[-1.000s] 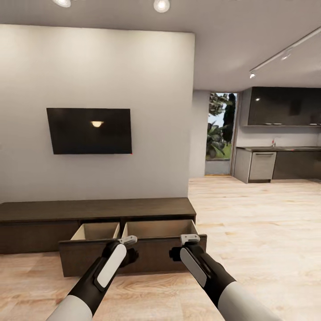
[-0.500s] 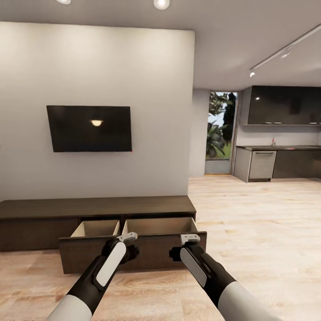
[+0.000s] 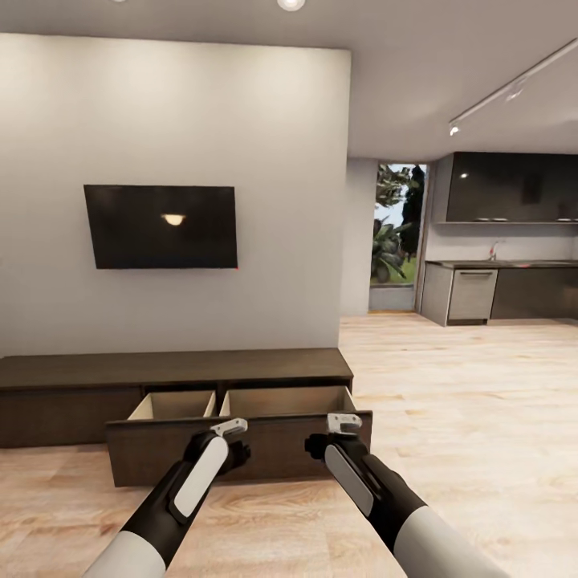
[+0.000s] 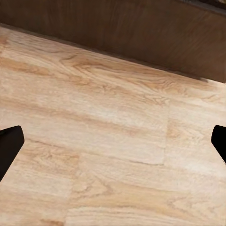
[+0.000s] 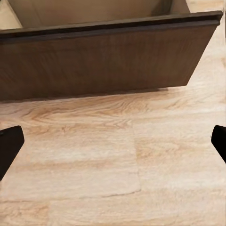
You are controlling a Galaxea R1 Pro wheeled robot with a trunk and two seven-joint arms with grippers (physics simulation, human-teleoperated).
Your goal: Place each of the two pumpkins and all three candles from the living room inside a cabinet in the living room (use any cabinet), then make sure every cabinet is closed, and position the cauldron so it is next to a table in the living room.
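The long, low dark-brown cabinet [image 3: 177, 371] stands against the grey wall. Its wide drawer front [image 3: 148, 453] is pulled out, showing two pale beige compartments [image 3: 281, 400]; their floors are hidden behind the front. My left gripper [image 3: 233, 429] and right gripper [image 3: 343, 421] hover side by side just before that front, above the wood floor. In the left wrist view the left gripper [image 4: 113, 146] is open over bare floor. In the right wrist view the right gripper [image 5: 113, 143] is open below the drawer front [image 5: 103, 61]. The pumpkins, candles, cauldron and table are out of view.
A black TV [image 3: 160, 226] hangs on the wall above the cabinet. Light wood floor [image 3: 482, 401] stretches to the right toward a kitchen with dark cupboards [image 3: 514, 189] and a glass doorway [image 3: 397, 241].
The whole picture has slid slightly upward, so the camera has moved. Both arms keep the same pose before the open drawer.
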